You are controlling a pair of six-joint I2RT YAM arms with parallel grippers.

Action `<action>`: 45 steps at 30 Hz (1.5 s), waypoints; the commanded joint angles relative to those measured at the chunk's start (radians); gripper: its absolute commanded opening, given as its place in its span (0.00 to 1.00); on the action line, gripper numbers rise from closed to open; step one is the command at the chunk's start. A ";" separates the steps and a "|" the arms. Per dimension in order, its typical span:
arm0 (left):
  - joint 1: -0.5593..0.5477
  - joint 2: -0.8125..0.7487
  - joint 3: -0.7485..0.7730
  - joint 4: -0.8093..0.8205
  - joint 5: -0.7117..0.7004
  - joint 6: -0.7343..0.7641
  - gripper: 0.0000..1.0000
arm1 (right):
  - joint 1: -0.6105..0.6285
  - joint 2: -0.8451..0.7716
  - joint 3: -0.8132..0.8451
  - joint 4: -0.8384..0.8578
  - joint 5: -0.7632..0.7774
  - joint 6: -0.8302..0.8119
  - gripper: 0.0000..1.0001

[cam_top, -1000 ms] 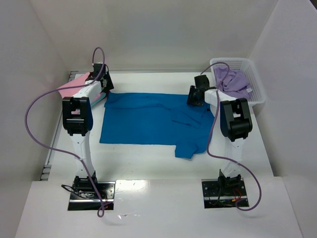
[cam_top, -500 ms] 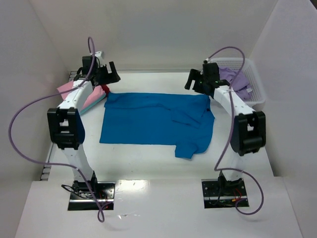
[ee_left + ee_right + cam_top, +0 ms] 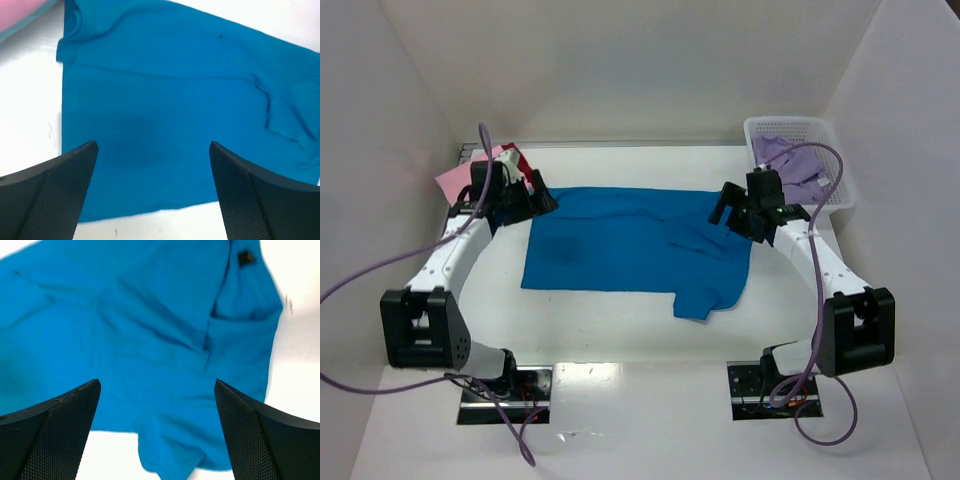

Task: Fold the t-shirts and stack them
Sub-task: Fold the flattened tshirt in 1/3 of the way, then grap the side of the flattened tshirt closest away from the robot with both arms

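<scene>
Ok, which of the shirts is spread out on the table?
The bright blue t-shirt, laid open mid-table. The pink one sits at the far left corner; the lavender one is bunched in the basket.

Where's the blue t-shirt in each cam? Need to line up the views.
Top external: the blue t-shirt lies spread out in the middle of the table.
Left wrist: it fills most of the frame.
Right wrist: it fills most of the frame.
Shared landmark: the folded-over flap on the shirt's right side.
</scene>
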 commanded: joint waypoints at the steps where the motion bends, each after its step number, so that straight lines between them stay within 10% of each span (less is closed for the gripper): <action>1: 0.006 -0.161 -0.091 -0.013 0.024 -0.074 1.00 | -0.008 -0.060 -0.059 -0.066 -0.040 0.037 1.00; 15: -0.014 -0.162 -0.191 -0.163 -0.023 -0.135 1.00 | 0.039 -0.060 -0.073 -0.312 0.058 0.167 1.00; 45: -0.014 -0.162 -0.266 -0.005 -0.053 -0.267 1.00 | 0.163 -0.336 -0.434 -0.257 0.131 0.641 1.00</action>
